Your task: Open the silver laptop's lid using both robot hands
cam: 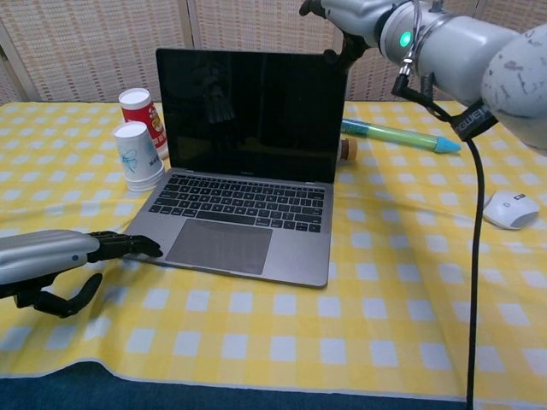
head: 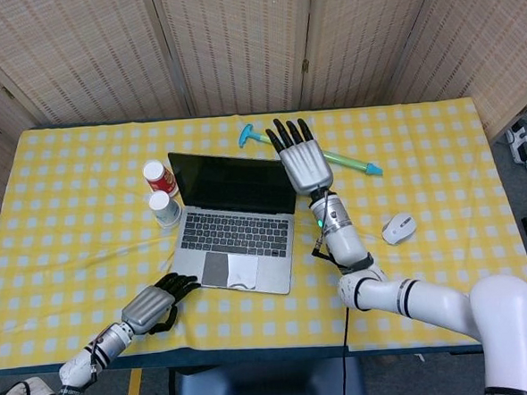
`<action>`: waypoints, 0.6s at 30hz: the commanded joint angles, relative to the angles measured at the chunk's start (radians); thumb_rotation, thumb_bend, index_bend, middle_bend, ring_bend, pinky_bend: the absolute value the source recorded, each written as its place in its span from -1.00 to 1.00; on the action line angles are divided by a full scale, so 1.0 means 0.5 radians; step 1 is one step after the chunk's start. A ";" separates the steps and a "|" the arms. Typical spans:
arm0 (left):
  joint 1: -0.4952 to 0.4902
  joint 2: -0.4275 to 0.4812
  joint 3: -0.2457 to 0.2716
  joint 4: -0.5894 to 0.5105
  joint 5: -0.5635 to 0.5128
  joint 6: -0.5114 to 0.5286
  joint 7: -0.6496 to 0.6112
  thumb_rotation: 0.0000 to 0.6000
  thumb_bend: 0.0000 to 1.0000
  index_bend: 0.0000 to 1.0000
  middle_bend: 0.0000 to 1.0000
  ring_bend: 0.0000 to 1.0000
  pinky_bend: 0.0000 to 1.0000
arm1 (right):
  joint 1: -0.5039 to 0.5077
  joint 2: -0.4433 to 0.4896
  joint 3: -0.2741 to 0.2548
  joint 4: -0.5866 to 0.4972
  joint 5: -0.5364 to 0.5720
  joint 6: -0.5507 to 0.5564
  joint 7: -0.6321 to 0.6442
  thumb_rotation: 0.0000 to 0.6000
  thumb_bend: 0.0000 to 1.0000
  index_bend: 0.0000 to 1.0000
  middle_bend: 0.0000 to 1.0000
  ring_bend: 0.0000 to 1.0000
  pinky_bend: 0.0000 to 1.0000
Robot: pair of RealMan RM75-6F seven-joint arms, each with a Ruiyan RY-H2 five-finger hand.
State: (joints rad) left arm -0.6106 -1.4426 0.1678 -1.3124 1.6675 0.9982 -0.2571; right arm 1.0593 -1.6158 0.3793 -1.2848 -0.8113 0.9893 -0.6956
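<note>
The silver laptop (head: 237, 244) stands open in the middle of the table, its dark screen (cam: 252, 115) nearly upright over the keyboard (cam: 244, 201). My right hand (head: 299, 159) is at the lid's top right corner with its fingers spread upward behind the edge; the chest view shows the right hand (cam: 350, 13) at that same corner. My left hand (head: 152, 305) lies low on the cloth, and its dark fingertips (cam: 128, 246) touch the base's front left corner. Neither hand grips anything.
A red cup (head: 158, 177) and a white cup (head: 165, 207) stand just left of the screen. A long teal and green tool (head: 333, 159) lies behind the laptop. A white mouse (head: 398, 229) rests to the right. A black cable (cam: 468, 213) hangs from the right arm.
</note>
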 commanded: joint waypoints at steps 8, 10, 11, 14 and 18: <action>0.160 0.186 -0.021 -0.152 -0.028 0.293 0.001 0.98 0.79 -0.95 -0.89 -0.94 -1.00 | -0.435 0.543 -0.265 -0.774 -0.410 0.281 0.265 1.00 0.30 -1.00 -1.00 -1.00 -1.00; 0.207 0.226 -0.038 -0.179 -0.076 0.344 0.007 1.00 0.79 -0.95 -0.89 -0.94 -1.00 | -0.537 0.656 -0.336 -0.870 -0.493 0.344 0.312 1.00 0.30 -1.00 -1.00 -1.00 -1.00; 0.227 0.245 -0.046 -0.191 -0.097 0.365 0.002 1.00 0.79 -0.95 -0.89 -0.94 -1.00 | -0.580 0.703 -0.366 -0.903 -0.524 0.366 0.337 1.00 0.30 -1.00 -1.00 -1.00 -1.00; 0.298 0.309 -0.069 -0.219 -0.165 0.437 -0.004 1.00 0.79 -0.95 -0.89 -0.94 -1.00 | -0.726 0.843 -0.463 -0.981 -0.630 0.438 0.447 1.00 0.30 -1.00 -1.00 -1.00 -1.00; 0.409 0.380 -0.114 -0.252 -0.251 0.574 0.002 1.00 0.75 -0.94 -0.88 -0.92 -1.00 | -0.923 0.989 -0.595 -1.027 -0.802 0.544 0.647 1.00 0.30 -1.00 -1.00 -1.00 -1.00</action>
State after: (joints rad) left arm -0.4307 -1.2692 0.1235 -1.4281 1.5626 1.2576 -0.2577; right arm 0.6522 -1.1578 0.1255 -1.7745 -1.1610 1.2224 -0.4274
